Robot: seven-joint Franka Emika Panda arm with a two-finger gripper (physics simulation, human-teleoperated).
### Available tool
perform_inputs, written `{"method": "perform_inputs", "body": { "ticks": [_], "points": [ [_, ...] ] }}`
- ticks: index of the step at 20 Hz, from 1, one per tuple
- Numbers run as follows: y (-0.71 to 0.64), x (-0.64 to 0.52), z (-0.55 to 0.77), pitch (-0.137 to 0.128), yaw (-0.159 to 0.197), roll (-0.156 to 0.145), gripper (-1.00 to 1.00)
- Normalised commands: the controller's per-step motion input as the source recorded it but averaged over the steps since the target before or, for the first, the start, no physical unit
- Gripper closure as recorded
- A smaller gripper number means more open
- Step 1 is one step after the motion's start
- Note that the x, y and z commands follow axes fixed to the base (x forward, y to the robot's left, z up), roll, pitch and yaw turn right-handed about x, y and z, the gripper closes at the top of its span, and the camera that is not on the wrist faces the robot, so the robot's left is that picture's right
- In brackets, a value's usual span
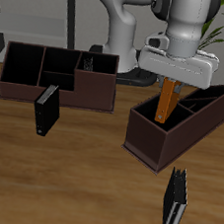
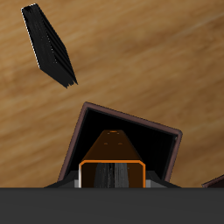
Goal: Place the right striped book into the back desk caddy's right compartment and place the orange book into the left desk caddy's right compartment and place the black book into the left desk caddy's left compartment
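Tool (image 1: pixel 168 86) clamped on orange book (image 1: pixel 166 101) | over right desk caddy | lower straight, release once seated.

The white Franka arm rises in the upper middle of the exterior frame, its thick links bending forward from the base at the back of the tabletop toward the right half of the picture. The wrist points straight down, carrying a wide grey hand block level with the tabletop. Beneath it the claw (image 1: pixel 169 91) hangs vertically, its two fingers closed on the upper end of the orange book (image 1: pixel 166 101), which stands upright between them. In the wrist view the claw body fills the dark band along the frame's edge.
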Motion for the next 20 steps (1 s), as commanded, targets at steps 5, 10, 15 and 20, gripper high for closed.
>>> {"method": "perform_inputs", "body": {
  "ticks": [5, 10, 15, 20],
  "points": [
    [0.13, -0.07, -0.04, -0.015, 0.036, 0.031, 1.0],
    [0.0, 0.08, -0.03, -0.01, 0.036, 0.0, 1.0],
    [0.02, 0.13, -0.13, 0.03, -0.003, -0.008, 1.0],
    [0.04, 0.07, -0.12, 0.024, 0.008, -0.001, 1.0]
  ]
}}
